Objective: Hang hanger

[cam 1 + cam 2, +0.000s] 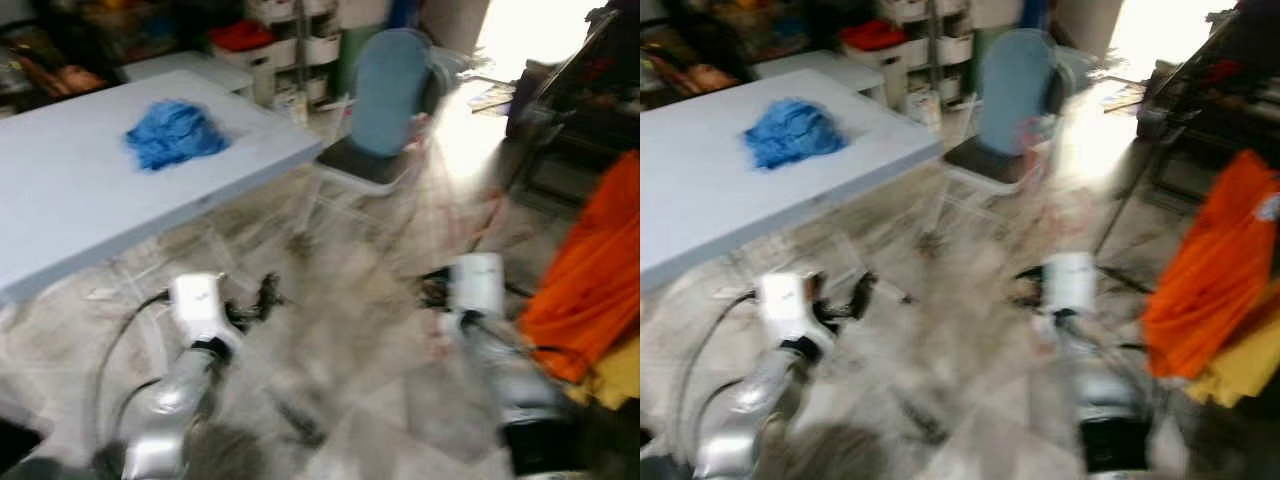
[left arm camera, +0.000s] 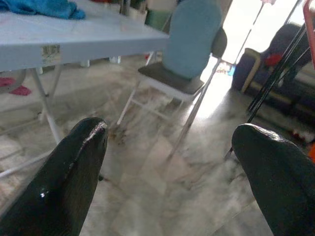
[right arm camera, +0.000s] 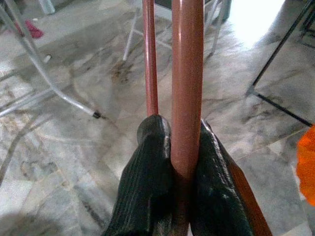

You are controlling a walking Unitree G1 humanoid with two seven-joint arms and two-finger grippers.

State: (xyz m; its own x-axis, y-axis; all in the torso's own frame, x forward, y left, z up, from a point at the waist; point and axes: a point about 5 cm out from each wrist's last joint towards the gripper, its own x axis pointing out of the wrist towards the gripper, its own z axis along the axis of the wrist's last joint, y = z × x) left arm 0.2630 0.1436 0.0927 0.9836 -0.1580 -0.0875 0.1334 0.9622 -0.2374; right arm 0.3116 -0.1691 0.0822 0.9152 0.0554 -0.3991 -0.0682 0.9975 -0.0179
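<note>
From the remote station, I had the right end effector (image 3: 173, 162) clamped on the reddish hanger (image 3: 187, 73), its fingers pinching one thick bar low down, with a thinner bar running just beside it. The left end effector (image 2: 170, 172) stood wide apart and carried nothing, pointed nearly level toward the chair.

The head views were smeared with motion blur, so the worst risk, as I judged it, was steering on a soft picture. The grip sat on a single smooth bar; a jolt in a stride could have let the hanger twist or slide between the fingers. Its long free end reached ahead of the arm and might have snagged a chair leg or the dark rack frame (image 1: 560, 120).

Between me and the bright doorway stood a folding chair (image 1: 385, 110) with a pale blue back, close to the corner of the white worktop (image 1: 70, 200), where a blue cloth (image 1: 175, 132) lay bunched. On the right hung an orange garment (image 1: 590, 270) with a yellow one below it, close beside the right arm. I could not make out a rail for hanging.
</note>
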